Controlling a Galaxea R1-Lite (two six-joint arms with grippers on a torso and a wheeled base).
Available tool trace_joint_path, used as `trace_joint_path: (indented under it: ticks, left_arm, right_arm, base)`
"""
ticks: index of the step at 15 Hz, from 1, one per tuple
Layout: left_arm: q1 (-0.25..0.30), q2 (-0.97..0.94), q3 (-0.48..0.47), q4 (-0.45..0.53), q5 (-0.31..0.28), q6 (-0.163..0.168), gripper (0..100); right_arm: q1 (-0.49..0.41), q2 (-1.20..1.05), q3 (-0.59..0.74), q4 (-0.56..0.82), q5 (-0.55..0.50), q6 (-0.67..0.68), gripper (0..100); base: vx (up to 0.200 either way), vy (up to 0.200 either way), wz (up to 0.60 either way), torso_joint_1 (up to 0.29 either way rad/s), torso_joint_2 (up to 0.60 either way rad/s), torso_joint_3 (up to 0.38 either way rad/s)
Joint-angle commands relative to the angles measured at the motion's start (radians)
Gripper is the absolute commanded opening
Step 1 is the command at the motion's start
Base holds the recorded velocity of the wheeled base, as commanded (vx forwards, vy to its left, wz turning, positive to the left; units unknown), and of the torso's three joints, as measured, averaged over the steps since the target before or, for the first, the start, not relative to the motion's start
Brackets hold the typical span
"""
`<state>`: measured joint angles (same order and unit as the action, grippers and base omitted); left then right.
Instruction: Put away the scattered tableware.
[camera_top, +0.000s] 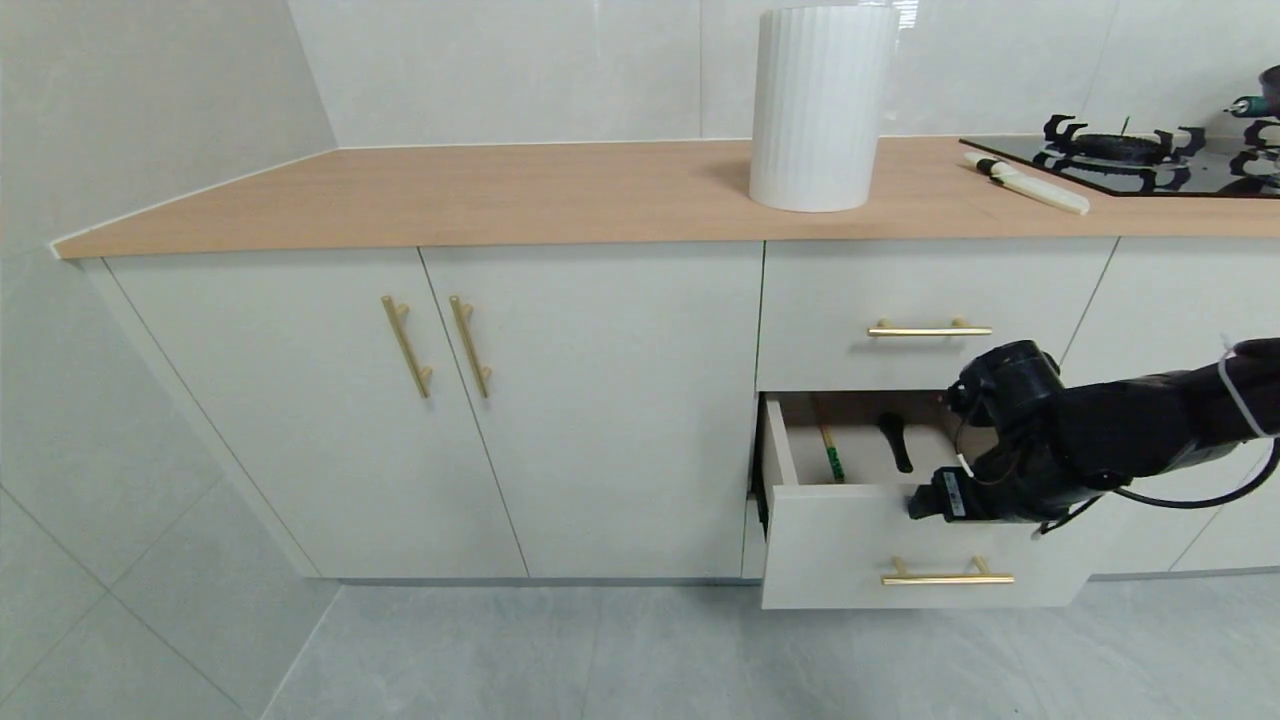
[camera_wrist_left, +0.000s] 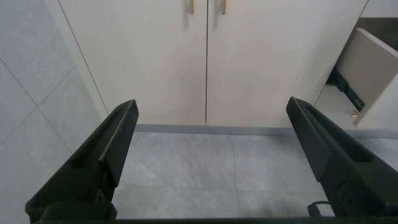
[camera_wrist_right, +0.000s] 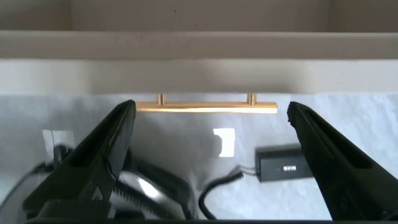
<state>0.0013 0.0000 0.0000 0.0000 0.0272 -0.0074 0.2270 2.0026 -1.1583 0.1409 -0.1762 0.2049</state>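
Here, the right claw (camera_top: 920, 503) hovers at the front edge of the open drawer (camera_top: 850, 555), spread wide and empty (a black utensil (camera_top: 895, 442) and green chopsticks (camera_top: 833, 460) lie inside, just behind it).

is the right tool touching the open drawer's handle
Apart. Head view: the right tool is at the drawer front's top edge, bare white surface between it and the handle below.

light: bright, even | shadow: soft, beside canister (camera_top: 820, 110) | glare: wall tiles (camera_top: 905, 12) | edges: bowed
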Motion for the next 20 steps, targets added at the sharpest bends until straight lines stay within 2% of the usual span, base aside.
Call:
trace_joint_path:
  ticks: [1, 3, 6, 8, 10, 13, 14, 15, 20]
  left_arm:
    - [0.0, 0.0, 0.0, 0.0, 0.0, 0.0, 100]
    - [0.0, 0.0, 0.0, 0.0, 0.0, 0.0, 100]
    - [0.0, 0.0, 0.0, 0.0, 0.0, 0.0, 100]
    - [0.0, 0.0, 0.0, 0.0, 0.0, 0.0, 100]
    - [0.0, 0.0, 0.0, 0.0, 0.0, 0.0, 100]
    - [0.0, 0.0, 0.0, 0.0, 0.0, 0.0, 100]
    - [0.0, 0.0, 0.0, 0.0, 0.0, 0.0, 100]
    - [0.0, 0.0, 0.0, 0.0, 0.0, 0.0, 100]
    - [0.0, 0.0, 0.0, 0.0, 0.0, 0.0, 100]
  right_arm:
    - [-0.026, 0.105, -0.11, -0.009, 0.0, 0.002, 100]
    - [-0.038, 0.156, -0.143, -0.066, 0.0, 0.004, 100]
    - [-0.04, 0.174, -0.103, -0.248, -0.006, 0.01, 100]
    - [-0.051, 0.185, -0.09, -0.323, -0.008, 0.013, 100]
    - [-0.051, 0.232, -0.067, -0.477, -0.023, 0.013, 100]
    - [-0.046, 0.32, -0.057, -0.722, -0.109, 0.011, 100]
    - [-0.046, 0.328, -0.052, -0.75, -0.12, 0.011, 100]
    - [-0.044, 0.361, -0.044, -0.842, -0.137, 0.007, 100]
    - [-0.044, 0.389, -0.052, -0.94, -0.144, 0.007, 100]
  base:
    - [0.0, 0.0, 0.0, 0.0, 0.0, 0.0]
    - [0.0, 0.0, 0.0, 0.0, 0.0, 0.0]
    - [0.0, 0.0, 0.0, 0.0, 0.0, 0.0]
    - [0.0, 0.0, 0.0, 0.0, 0.0, 0.0]
    - [0.0, 0.0, 0.0, 0.0, 0.0, 0.0]
    - [0.0, 0.0, 0.0, 0.0, 0.0, 0.0]
    - [0.0, 0.0, 0.0, 0.0, 0.0, 0.0]
    - [0.0, 0.0, 0.0, 0.0, 0.0, 0.0]
    - [0.0, 0.0, 0.0, 0.0, 0.0, 0.0]
